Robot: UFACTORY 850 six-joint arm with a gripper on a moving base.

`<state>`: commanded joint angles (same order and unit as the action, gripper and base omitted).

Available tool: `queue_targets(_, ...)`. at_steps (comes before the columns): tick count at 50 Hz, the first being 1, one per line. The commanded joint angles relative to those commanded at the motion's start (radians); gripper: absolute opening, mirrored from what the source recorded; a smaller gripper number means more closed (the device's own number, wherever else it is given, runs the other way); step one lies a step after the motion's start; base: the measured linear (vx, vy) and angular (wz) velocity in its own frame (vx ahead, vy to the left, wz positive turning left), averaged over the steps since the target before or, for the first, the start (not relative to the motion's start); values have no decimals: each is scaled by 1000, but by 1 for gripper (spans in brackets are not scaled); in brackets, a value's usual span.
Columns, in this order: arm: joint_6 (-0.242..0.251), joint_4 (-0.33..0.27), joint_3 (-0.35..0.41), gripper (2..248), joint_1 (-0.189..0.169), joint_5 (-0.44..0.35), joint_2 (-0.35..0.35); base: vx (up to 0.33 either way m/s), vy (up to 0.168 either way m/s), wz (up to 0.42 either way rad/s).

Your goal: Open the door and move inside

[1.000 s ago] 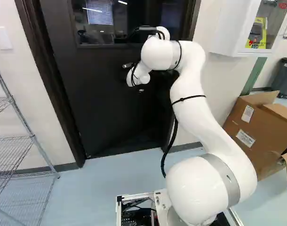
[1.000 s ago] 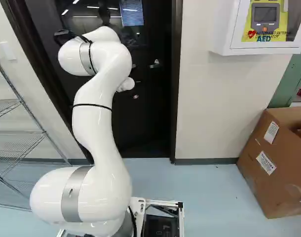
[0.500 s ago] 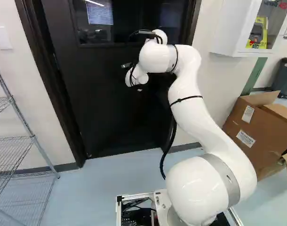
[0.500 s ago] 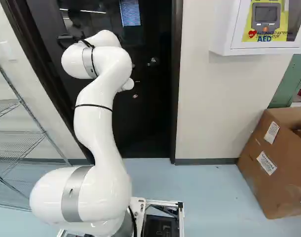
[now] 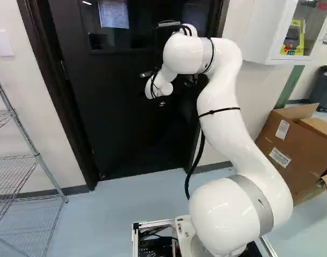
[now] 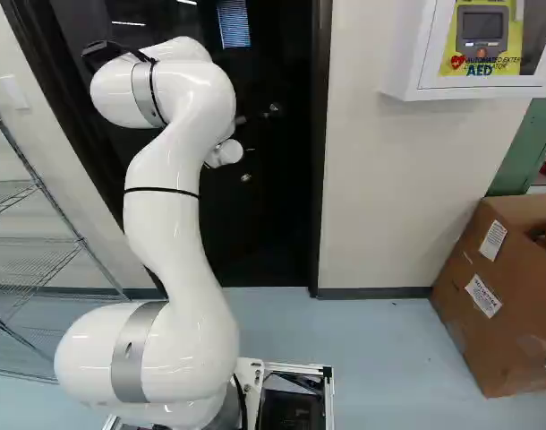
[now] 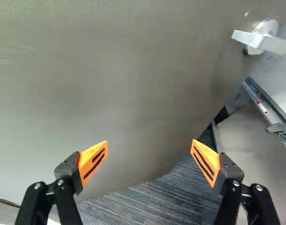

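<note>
Rising from its joint at five o'clock in the left base view, the white arm (image 5: 222, 123) bends over toward twelve, its wrist end in front of the dark door (image 5: 110, 112). In the wrist view the gripper (image 7: 149, 158) has its fingers spread wide, orange pads (image 7: 93, 159) apart, nothing pinched between them. Under it runs a dark ribbed surface (image 7: 147, 204). With twelve straight ahead from between the fingers, the lever handle (image 7: 252, 39) lies well apart from them, between one and two o'clock; a metal strip (image 7: 269, 108) lies around two. Whether the door stands ajar I cannot tell.

Around the door, still by the left base view's clock, a wire shelf (image 5: 19, 160) stands between eight and nine, an opened cardboard box (image 5: 284, 147) between three and four, and a white wall cabinet (image 5: 254, 32) hangs between one and two. Farther off, a grey bin (image 5: 325, 88) stands between two and three.
</note>
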<state>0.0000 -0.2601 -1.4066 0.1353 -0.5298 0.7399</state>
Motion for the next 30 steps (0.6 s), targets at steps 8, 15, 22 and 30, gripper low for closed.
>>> queue_targets(8,0,0,56,247,-4,0,-41,0,0,0)
queue_targets(15,0,0,102,247,-8,0,-74,0,0,0)
queue_targets(22,0,0,148,247,-12,0,-108,0,0,0)
queue_targets(30,0,9,200,247,-16,0,-146,0,0,0)
